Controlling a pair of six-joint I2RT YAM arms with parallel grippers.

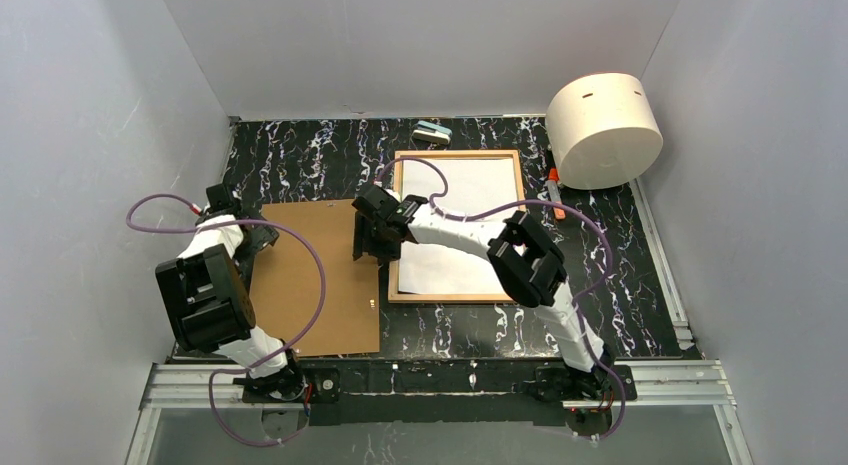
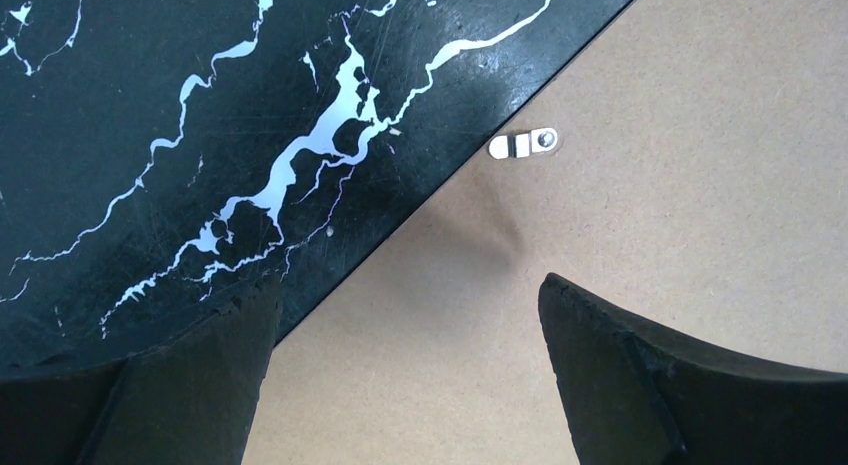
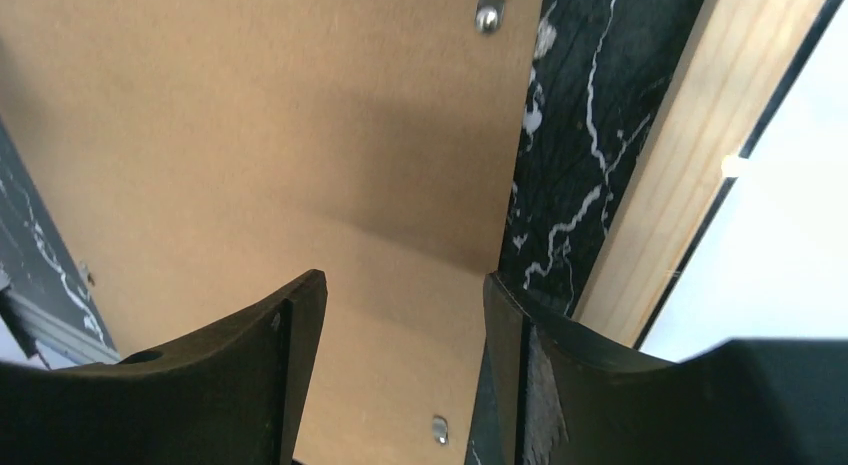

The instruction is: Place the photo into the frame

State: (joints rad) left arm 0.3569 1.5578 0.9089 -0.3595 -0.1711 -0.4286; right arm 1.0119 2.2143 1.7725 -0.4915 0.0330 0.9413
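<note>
- We see the frame (image 1: 460,153) lying flat on the black marbled table (image 1: 300,165), right of centre, its thin light-wood edging forming a full rectangle.
- The photo (image 1: 470,180) lies inside that edging with its plain white back up. Its printed side is hidden from us.
- Just left of the frame lies the brown backing board (image 1: 315,285), flat on the table, with a narrow strip of marble between the two.
- The right gripper (image 3: 405,285) hangs over that strip. Its jaws stand apart with nothing between them — one finger is above the board's right edge, the other above the marble beside the frame's wooden side.
- We cannot tell whether either finger touches the board.
- The left gripper (image 2: 405,285) is spread wide and holds nothing. It is above the board's left edge, where brown meets marble.
- A small metal clip (image 2: 523,144) sits on the board close to that edge, ahead of the left fingers.
- At the far right corner a cream cylinder (image 1: 605,130) lies on its side, and an orange marker (image 1: 553,195) rests beside the frame's right edge.
- A small grey object (image 1: 432,133) sits just beyond the frame's far edge — we cannot make out what it is.
</note>
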